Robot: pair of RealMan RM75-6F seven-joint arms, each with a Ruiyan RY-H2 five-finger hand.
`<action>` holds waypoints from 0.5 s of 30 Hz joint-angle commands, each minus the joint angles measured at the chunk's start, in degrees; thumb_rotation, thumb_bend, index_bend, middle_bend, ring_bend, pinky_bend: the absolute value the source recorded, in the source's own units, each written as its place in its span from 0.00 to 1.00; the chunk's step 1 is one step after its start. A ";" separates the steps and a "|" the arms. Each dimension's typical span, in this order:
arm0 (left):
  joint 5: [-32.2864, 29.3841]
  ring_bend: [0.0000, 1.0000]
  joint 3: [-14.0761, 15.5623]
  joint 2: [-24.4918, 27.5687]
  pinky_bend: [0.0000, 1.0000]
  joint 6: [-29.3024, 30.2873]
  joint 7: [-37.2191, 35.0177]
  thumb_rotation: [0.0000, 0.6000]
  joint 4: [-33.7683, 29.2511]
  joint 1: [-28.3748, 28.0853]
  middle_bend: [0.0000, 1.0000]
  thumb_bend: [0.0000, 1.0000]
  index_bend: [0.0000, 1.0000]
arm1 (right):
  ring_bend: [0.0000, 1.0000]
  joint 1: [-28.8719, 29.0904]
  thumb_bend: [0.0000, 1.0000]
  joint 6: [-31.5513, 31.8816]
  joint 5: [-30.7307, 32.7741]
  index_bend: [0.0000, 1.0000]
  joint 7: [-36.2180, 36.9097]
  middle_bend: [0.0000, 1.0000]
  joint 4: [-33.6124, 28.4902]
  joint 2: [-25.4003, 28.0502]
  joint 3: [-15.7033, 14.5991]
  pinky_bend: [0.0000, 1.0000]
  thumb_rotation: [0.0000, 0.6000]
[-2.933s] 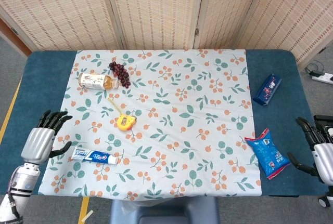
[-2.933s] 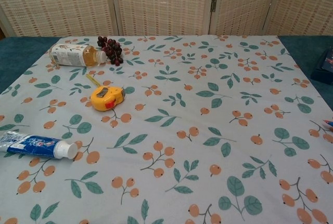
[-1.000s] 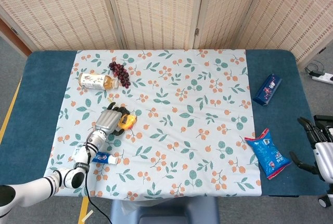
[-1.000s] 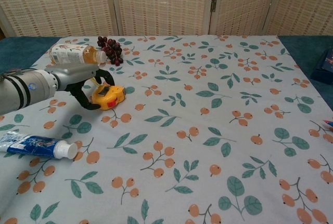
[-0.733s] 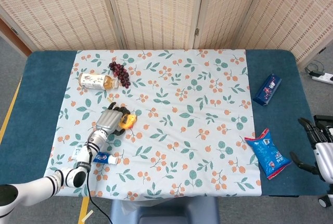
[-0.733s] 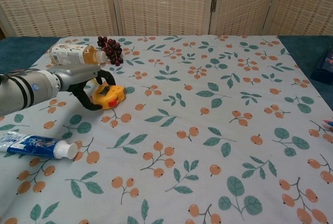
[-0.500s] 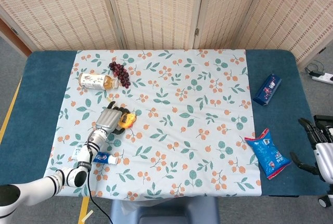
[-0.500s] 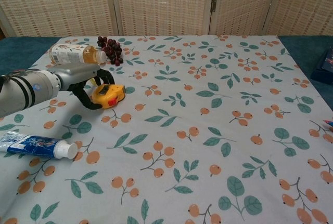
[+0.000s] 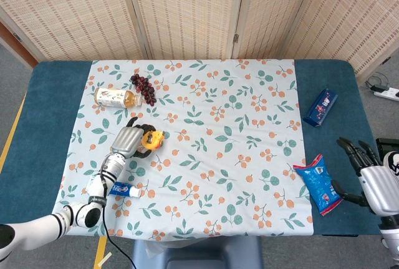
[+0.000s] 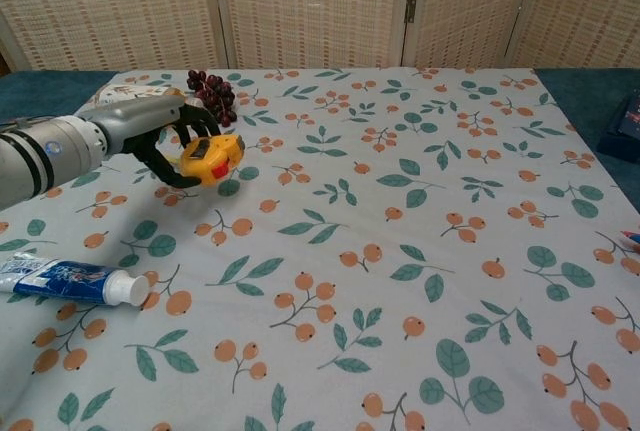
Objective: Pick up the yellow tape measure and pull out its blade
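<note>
My left hand (image 10: 160, 141) grips the yellow tape measure (image 10: 209, 159) and holds it just above the floral cloth at the left of the table. In the head view the left hand (image 9: 128, 141) wraps the same tape measure (image 9: 151, 139) from its left side. A bit of the blade shows outside the case. At the right edge of the table my right hand (image 9: 373, 181) hangs over the blue cloth with its fingers spread and nothing in it; the chest view does not show it.
A tea bottle (image 9: 115, 97) and dark grapes (image 9: 143, 87) lie behind the left hand. A toothpaste tube (image 9: 123, 189) lies in front of it. A blue snack bag (image 9: 319, 185) sits by the right hand, and a blue packet (image 9: 320, 107) lies further back.
My left hand reached the tape measure, closed round it and has now lifted it off the cloth. My right hand has moved a little inward toward the table.
</note>
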 commanded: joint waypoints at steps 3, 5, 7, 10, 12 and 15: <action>1.31 0.47 -1.12 4.76 0.09 4.70 2.39 1.00 -11.28 1.23 0.54 0.38 0.61 | 0.16 5.88 0.37 -5.62 -1.67 0.23 -3.25 0.14 -5.63 0.67 2.43 0.01 1.00; 1.50 0.47 -1.22 5.47 0.09 5.83 3.67 1.00 -14.21 1.35 0.54 0.38 0.61 | 0.16 8.08 0.37 -8.08 -0.98 0.27 -4.55 0.15 -7.57 0.37 3.50 0.02 1.00; 1.67 0.47 -1.33 5.87 0.09 7.17 4.97 1.00 -17.36 1.50 0.54 0.38 0.61 | 0.15 10.79 0.37 -11.29 0.61 0.30 -6.23 0.14 -9.57 -0.44 4.86 0.02 1.00; 2.00 0.47 -1.39 6.11 0.09 8.69 6.86 1.00 -21.04 1.48 0.54 0.38 0.61 | 0.14 14.80 0.37 -16.11 3.55 0.34 -8.21 0.14 -11.75 -2.19 6.77 0.02 1.00; 2.08 0.47 -1.60 6.16 0.09 9.42 7.99 1.00 -23.02 1.27 0.54 0.38 0.61 | 0.13 17.41 0.37 -19.26 6.78 0.37 -9.49 0.14 -12.65 -3.56 8.21 0.02 1.00; 2.08 0.47 -2.21 6.25 0.09 10.25 9.23 1.00 -25.48 0.80 0.54 0.38 0.61 | 0.12 20.67 0.37 -22.48 10.87 0.39 -11.94 0.14 -12.76 -5.48 10.09 0.02 1.00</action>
